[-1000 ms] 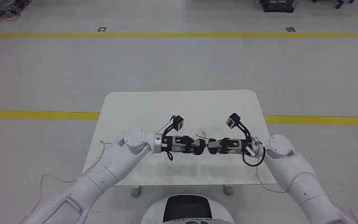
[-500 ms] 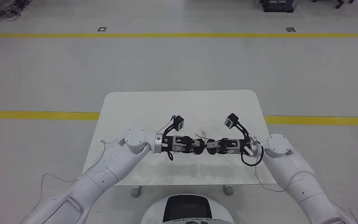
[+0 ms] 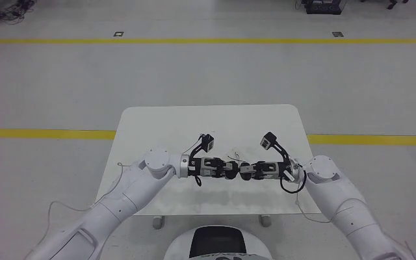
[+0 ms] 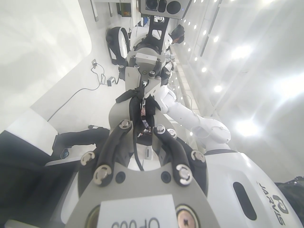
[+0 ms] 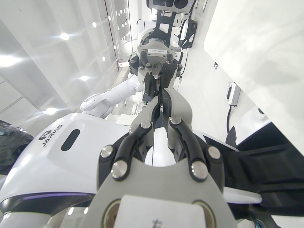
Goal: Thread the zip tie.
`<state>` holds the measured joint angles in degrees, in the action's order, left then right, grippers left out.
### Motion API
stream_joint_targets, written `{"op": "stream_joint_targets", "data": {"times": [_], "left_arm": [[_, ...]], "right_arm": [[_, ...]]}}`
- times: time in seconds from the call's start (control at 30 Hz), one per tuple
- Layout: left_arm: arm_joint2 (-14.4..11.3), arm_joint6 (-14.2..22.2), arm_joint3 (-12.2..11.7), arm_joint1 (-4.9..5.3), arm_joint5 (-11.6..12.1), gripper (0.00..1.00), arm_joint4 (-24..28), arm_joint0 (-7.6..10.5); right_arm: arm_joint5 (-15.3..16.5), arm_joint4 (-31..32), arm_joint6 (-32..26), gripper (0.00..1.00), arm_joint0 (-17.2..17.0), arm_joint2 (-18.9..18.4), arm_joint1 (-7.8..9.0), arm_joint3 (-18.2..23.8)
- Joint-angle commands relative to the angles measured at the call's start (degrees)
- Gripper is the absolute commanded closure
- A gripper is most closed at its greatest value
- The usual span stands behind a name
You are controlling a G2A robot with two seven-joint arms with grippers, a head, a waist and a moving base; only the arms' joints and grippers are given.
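Above the front half of the white table (image 3: 162,130) my two grippers meet tip to tip. The left gripper (image 3: 232,170) (image 4: 142,110) is shut on a thin black zip tie (image 4: 135,141), which runs lengthwise between its fingers, its tail trailing back toward the wrist. The right gripper (image 3: 247,171) (image 5: 161,98) faces it with its dark-padded fingers pressed nearly together on a thin strip (image 5: 153,143) that looks like the same tie. In the right wrist view the left gripper (image 5: 158,79) sits straight ahead, touching. The tie's head is hidden between the pads.
Thin dark strips lie just beyond the grippers in the top view. Bare tabletop lies to the far side and left. Yellow floor lines (image 3: 58,134) run past the table. Cables and a small box (image 4: 109,81) lie on the floor.
The right gripper has edged slightly toward the left one, closing the small gap between the tips. Both keep their hold.
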<state>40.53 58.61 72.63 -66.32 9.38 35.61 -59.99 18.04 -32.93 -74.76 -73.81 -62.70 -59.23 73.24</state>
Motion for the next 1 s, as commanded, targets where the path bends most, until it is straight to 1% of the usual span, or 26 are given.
{"op": "stream_joint_targets", "data": {"times": [0.0, 0.2, 0.27, 0.43, 0.5, 0.53, 0.63, 0.77, 0.9, 0.97], "left_arm": [[0.0, 0.0, 0.0, -0.01, 0.0, 0.91, 0.0, -0.02], [0.0, 0.0, 0.0, -0.02, 0.0, 0.93, 0.0, -0.02], [0.0, 0.1, -0.1, -0.03, 0.0, 1.00, 0.0, -0.01], [0.0, 0.2, -0.2, -0.07, 0.0, 1.00, -0.1, -0.03], [-0.1, 0.1, -0.3, -0.09, 0.1, 1.00, -0.2, -0.01], [-0.1, 0.1, -0.4, -0.10, 0.2, 1.00, -0.4, 0.01], [-0.2, -0.3, -0.7, -0.09, 0.6, 1.00, -1.2, 0.11], [0.0, -0.8, -1.0, 0.01, 1.7, 1.00, -2.8, 0.22], [0.6, -0.5, -1.0, 0.27, 3.6, 1.00, -3.5, 0.06], [1.0, 0.2, -1.0, 0.47, 5.3, 1.00, -4.5, 0.13]], "right_arm": [[0.0, 0.0, -0.1, 1.00, 0.0, 0.0, 0.01, 0.0], [0.0, 0.0, 0.0, 1.00, -0.1, -0.1, 0.03, 0.1], [0.0, 0.1, 0.0, 1.00, -0.2, -0.1, 0.04, 0.1], [-0.1, 0.1, 0.0, 1.00, -0.2, -0.1, 0.04, 0.0], [-0.2, 0.0, 0.3, 0.52, -0.2, -0.1, 0.04, -0.1], [-0.3, -0.3, 0.5, 0.00, -0.2, -0.2, 0.03, -0.2], [-0.5, -0.8, 0.9, 0.00, -0.4, -0.8, 0.11, -0.3], [-0.5, -0.9, 1.3, 0.00, -1.0, -1.9, 0.37, 0.2], [-0.9, -0.8, 1.9, 0.00, -1.6, -2.9, 0.63, 1.0], [-1.0, -0.7, 1.9, 0.00, -1.7, -3.0, 0.67, 1.2]]}}
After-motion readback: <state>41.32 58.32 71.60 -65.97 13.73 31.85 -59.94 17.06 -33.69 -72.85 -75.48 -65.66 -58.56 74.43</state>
